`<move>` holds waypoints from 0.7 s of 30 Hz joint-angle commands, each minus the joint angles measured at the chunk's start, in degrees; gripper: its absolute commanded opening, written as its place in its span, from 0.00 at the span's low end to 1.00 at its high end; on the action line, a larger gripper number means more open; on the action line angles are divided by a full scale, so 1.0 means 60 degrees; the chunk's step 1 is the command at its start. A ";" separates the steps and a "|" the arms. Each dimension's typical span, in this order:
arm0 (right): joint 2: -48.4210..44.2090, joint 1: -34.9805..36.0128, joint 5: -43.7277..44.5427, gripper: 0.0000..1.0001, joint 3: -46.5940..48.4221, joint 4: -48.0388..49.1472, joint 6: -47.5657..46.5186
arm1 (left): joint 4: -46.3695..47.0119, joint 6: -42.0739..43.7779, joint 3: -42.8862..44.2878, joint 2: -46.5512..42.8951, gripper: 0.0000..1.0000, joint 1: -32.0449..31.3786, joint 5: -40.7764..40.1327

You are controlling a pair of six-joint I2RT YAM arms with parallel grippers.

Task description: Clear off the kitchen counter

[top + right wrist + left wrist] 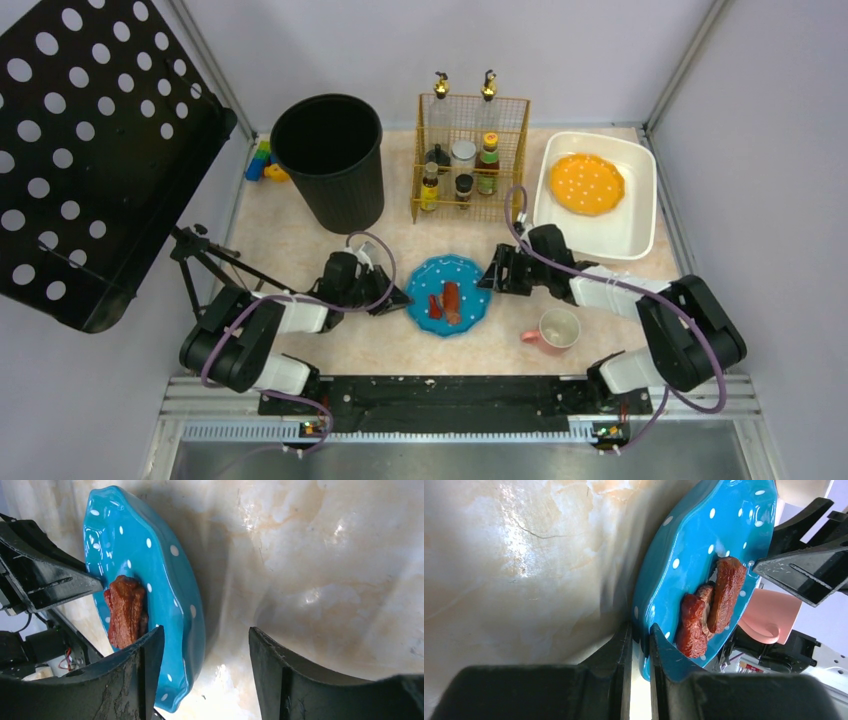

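On pale marbled kitchen counter (390, 350), blue plate (440, 272), L jaws clamping its rim, R jaws apart.

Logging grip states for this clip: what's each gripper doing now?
Left gripper: closed on the rim of the blue white-dotted plate.
Right gripper: open, holding nothing.

Left pincer (641, 632) is clamped nearly closed; right pincer (206, 635) stands jaws apart, arms reaching inward.

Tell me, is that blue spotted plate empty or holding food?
Holding food: the blue plate carries reddish-brown sausage pieces near its middle, visible in all three views.
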 commanded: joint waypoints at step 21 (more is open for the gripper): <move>0.2221 0.0576 -0.1587 0.44 -0.0318 0.4254 0.1350 | 0.0048 0.0101 -0.0463 0.0392 0.00 0.0246 0.0054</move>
